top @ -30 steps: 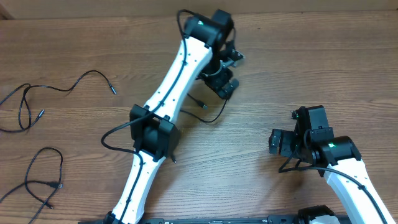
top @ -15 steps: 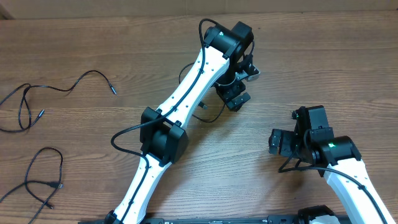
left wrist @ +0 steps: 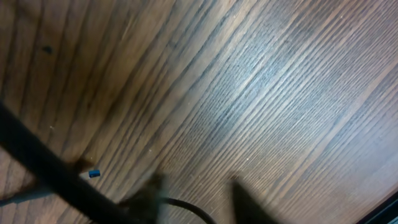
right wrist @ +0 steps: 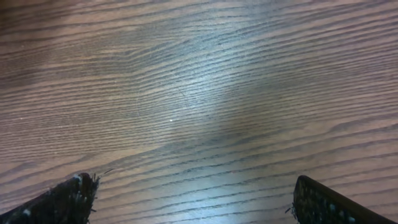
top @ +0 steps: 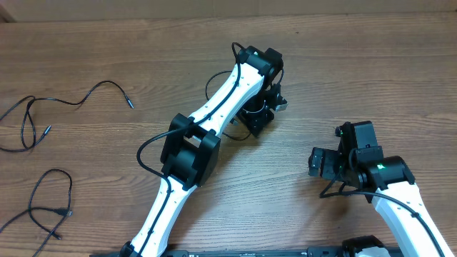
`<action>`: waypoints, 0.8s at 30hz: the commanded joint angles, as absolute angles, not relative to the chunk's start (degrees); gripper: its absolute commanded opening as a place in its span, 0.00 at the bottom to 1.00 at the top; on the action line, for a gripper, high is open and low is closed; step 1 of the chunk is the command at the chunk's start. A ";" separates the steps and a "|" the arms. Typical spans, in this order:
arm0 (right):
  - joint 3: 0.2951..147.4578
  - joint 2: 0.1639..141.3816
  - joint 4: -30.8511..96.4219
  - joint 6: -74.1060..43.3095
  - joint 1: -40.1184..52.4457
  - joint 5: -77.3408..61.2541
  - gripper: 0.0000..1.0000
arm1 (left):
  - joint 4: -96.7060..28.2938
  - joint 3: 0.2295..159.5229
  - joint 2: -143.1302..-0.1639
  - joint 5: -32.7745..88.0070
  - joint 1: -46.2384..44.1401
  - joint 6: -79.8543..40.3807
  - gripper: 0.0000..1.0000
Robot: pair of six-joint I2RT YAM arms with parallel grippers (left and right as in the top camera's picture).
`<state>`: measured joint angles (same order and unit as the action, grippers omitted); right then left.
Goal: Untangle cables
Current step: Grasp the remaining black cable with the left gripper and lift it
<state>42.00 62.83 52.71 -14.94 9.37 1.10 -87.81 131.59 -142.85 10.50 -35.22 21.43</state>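
Observation:
One thin black cable [top: 71,102] lies looped at the far left of the table, and a second cable [top: 44,208] curls near the front left edge. My left gripper [top: 261,116] hangs low over the table's middle. In the blurred left wrist view its fingertips [left wrist: 154,186] stand a short way apart, and a third cable [left wrist: 186,207] arcs across the gap between them without being pinched. My right gripper [top: 315,163] rests at the right with its jaws wide. Between them in the right wrist view, the right gripper [right wrist: 193,199] has only bare wood.
A small blue speck [left wrist: 94,173] lies on the wood beside a thick blurred black cord [left wrist: 43,165] crossing the left wrist view. The left arm [top: 214,107] stretches diagonally over the table's middle. The wooden table [top: 371,64] shows bare wood at the back right.
The left arm swung right, then drew back a little and lower over the middle cable. Its jaws have narrowed from wide open. The right arm has not moved.

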 commanded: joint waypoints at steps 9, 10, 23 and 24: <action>42.39 62.48 51.94 -14.76 9.15 1.83 1.00 | -88.05 146.69 -142.78 -4.27 -35.16 15.16 0.04; 42.39 62.48 51.96 -14.76 9.15 1.83 1.00 | -87.59 149.34 -142.78 -6.59 -35.16 14.20 0.04; 42.39 62.48 51.96 -14.76 9.15 1.23 1.00 | -67.18 168.62 -142.78 -28.14 -27.79 2.50 0.04; 42.39 62.48 51.96 -14.74 9.15 1.23 1.00 | -65.67 168.66 -142.78 -28.67 -26.68 2.31 0.04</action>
